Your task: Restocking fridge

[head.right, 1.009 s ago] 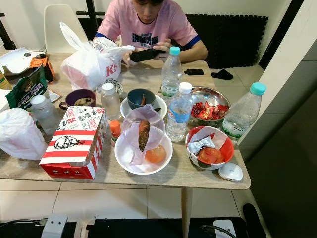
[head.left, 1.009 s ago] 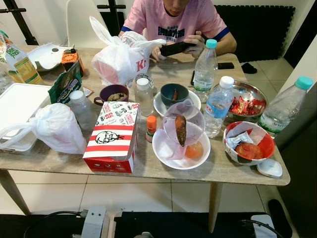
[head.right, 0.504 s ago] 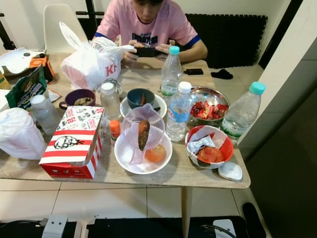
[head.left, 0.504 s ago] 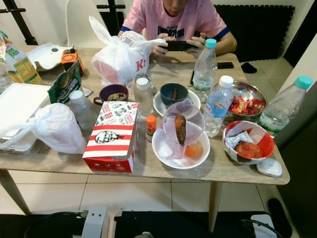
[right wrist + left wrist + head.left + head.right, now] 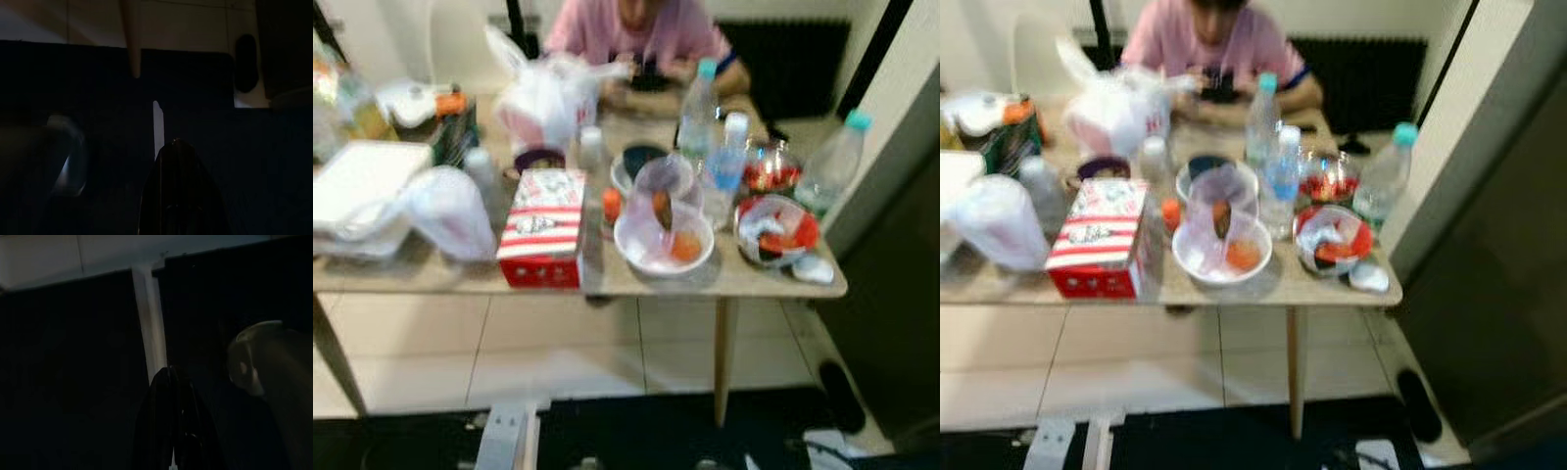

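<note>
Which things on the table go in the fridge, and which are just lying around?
Probably for the fridge:
- tall water bottle
- blue-label bottle
- teal-capped bottle
- white bowl of food
- red bowl

Probably just lying about:
- red striped carton
- tied white bag
- small white lid

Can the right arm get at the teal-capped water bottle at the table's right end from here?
Probably not yet. The right gripper hangs low over the dark floor mat, and the bottle stands up on the table, well ahead.
</note>
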You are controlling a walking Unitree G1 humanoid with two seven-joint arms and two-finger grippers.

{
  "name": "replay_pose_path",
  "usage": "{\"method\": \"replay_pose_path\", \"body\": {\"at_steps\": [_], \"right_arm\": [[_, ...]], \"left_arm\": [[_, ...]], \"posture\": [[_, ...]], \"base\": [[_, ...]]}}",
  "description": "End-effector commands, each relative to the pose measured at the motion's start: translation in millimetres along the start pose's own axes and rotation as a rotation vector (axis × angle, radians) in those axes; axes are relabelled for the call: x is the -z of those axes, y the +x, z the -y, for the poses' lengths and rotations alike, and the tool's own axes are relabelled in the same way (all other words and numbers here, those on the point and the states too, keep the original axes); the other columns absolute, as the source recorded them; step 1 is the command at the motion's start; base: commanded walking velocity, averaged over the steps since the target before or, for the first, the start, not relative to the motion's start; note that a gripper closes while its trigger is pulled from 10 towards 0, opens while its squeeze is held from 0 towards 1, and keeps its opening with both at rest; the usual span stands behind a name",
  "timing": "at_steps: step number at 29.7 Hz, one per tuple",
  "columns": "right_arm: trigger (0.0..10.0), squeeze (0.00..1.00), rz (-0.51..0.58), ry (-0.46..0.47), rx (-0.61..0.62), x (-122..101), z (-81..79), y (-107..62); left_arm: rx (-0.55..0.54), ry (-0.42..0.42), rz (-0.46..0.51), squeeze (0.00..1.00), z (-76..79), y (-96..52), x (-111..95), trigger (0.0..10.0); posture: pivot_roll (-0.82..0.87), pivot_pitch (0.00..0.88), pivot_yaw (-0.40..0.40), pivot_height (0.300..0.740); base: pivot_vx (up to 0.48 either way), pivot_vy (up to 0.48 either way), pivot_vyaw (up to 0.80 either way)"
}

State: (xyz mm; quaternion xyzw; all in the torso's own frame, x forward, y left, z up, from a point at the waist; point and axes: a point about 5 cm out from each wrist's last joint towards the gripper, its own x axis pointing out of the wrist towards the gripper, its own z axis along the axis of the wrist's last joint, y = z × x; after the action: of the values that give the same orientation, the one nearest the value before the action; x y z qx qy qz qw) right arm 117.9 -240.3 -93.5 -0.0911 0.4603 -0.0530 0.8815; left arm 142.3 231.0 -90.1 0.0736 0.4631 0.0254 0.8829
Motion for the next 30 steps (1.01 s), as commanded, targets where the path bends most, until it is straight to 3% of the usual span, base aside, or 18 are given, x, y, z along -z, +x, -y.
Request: {"method": "replay_pose_path", "body": {"at_steps": [1,24,30], "right_arm": [[10.0,0.0,0.002,-0.003,0.004,0.1,1.9,-0.3],[10.0,0.0,0.004,-0.006,0.006,0.7,3.4,-0.7],[10.0,0.0,0.081,0.019,0.013,-17.9,2.4,3.7]], "left_arm": [[0.002,-0.002,-0.033,0.0,0.9,-2.1,9.1,10.0],[0.001,-0.008,-0.012,0.0,1.3,-2.0,7.1,10.0],[-0.005,-0.005,0.019,0.0,0.2,-1.6,2.8,10.0]], "posture": [[-0.04,0.085,-0.025,0.74],[-0.04,0.091,-0.03,0.74],[-0.04,0.096,-0.027,0.74]], "base": [[-0.27,0.0,0.0],[-0.011,0.0,0.0],[0.0,0.0,0.0]]}}
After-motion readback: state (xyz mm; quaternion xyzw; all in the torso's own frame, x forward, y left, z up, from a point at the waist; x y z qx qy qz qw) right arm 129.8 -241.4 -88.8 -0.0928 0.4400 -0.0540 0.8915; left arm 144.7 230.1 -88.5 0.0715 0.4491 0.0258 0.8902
